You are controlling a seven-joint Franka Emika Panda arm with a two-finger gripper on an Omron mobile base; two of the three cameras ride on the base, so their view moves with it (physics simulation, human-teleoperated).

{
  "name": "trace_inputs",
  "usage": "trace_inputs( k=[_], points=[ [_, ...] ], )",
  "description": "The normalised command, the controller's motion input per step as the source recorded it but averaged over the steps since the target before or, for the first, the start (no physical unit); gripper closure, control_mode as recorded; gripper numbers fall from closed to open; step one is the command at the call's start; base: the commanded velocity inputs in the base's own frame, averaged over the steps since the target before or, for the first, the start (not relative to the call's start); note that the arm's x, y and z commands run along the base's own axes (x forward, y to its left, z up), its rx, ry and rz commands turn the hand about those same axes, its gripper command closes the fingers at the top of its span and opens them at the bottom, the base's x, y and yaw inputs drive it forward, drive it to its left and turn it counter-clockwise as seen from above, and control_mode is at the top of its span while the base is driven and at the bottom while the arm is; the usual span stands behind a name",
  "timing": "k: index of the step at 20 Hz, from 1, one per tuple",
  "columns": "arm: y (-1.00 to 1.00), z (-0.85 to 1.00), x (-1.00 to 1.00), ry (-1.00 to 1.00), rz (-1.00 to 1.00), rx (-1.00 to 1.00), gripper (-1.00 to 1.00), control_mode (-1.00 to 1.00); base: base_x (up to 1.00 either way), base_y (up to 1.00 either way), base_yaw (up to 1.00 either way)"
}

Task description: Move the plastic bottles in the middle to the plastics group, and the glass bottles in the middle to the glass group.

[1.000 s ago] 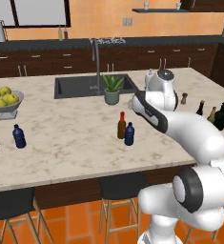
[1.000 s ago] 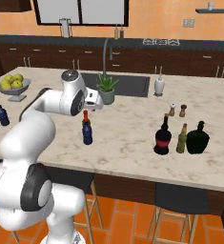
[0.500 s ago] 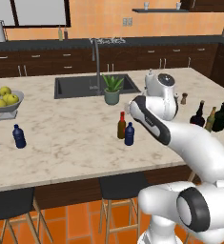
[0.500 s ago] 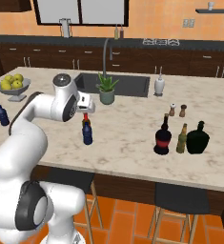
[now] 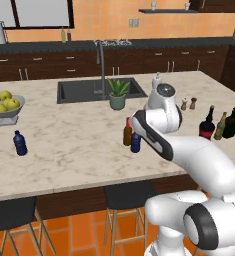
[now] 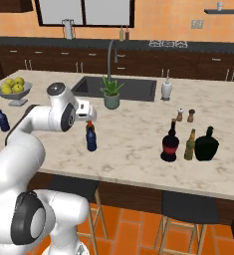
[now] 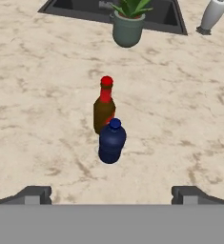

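Fingers: my fingers (image 7: 111,193) are spread wide and hold nothing; the two tips sit well apart at the bottom of the hand view, above the surface (image 7: 180,119).
Blue bottle: the small dark blue bottle (image 7: 111,142) stands upright straight ahead of my fingers, the nearest thing to them.
Brown bottle: the slim brown bottle (image 7: 104,106) with a red cap stands just behind the blue one, touching it or nearly so; I cannot tell which.
Handling, blue: I judge it light, thin-walled plastic that gives a little and is smooth, so a firm squeeze could dent it or pop it out. Best hold is across the straight body below the rounded shoulder.
Handling, brown: likely heavier, rigid glass, slippery and breakable, tall and easy to tip. Best hold is mid-body, not the thin neck.
In the way: each bottle crowds the other, so a finger going behind the blue one could knock the brown one over.
Around: a potted plant (image 7: 128,24) and the sink (image 7: 75,9) lie beyond both bottles; a pale dispenser (image 7: 211,15) stands far ahead to the right.
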Motion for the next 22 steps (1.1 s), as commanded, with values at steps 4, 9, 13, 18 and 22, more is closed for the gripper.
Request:
trace_inputs(
  k=[4, 9, 13, 18, 22],
  points=[
    [-0.03, -0.13, 0.08, 0.00, 0.00, 0.00, -1.00, -1.00, 0.00, 0.00, 0.00],
    [0.00, -0.09, 0.10, 0.00, 0.00, 0.00, -1.00, -1.00, 0.00, 0.00, 0.00],
    [0.00, -0.16, 0.05, -0.05, 0.00, 0.00, -1.00, -1.00, 0.00, 0.00, 0.00],
    [0.09, -0.08, 0.03, -0.01, 0.00, -0.01, -1.00, -1.00, 0.00, 0.00, 0.00],
    [-0.03, -0.21, -0.01, -0.01, 0.00, 0.00, -1.00, -1.00, 0.00, 0.00, 0.00]
  ],
)
